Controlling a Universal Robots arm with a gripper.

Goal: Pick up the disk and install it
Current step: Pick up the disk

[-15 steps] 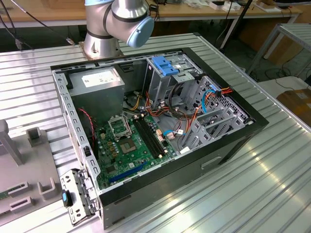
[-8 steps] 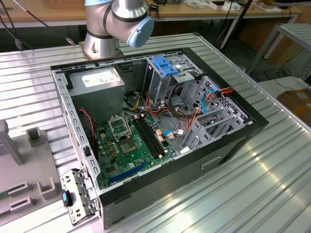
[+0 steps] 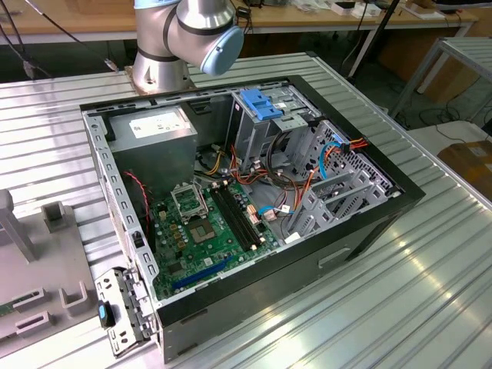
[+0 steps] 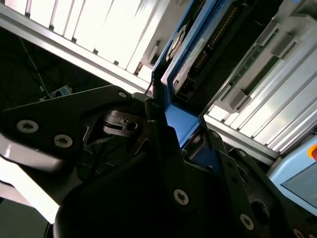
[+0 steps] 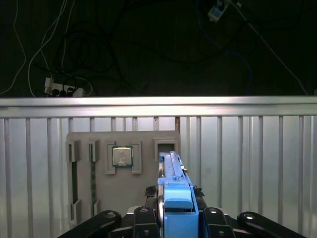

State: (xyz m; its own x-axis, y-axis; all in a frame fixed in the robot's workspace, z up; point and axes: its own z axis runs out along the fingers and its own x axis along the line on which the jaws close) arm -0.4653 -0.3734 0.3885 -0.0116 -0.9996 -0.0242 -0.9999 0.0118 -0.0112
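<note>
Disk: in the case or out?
Out. The gripper is shut on the disk at the grey parts tray.

- In the exterior view, the light is bright and even; the bench point(image 3: 430, 254) shows a soft sheen, and the computer case point(image 3: 361, 231) holds shadow inside.
- In the second wrist view, the bench burns to white glare; the gripper point(image 4: 178, 124) is nearly black.
- In the first wrist view, the floor point(image 5: 148, 44) is dark, the disk point(image 5: 173, 198) brightly lit.
</note>
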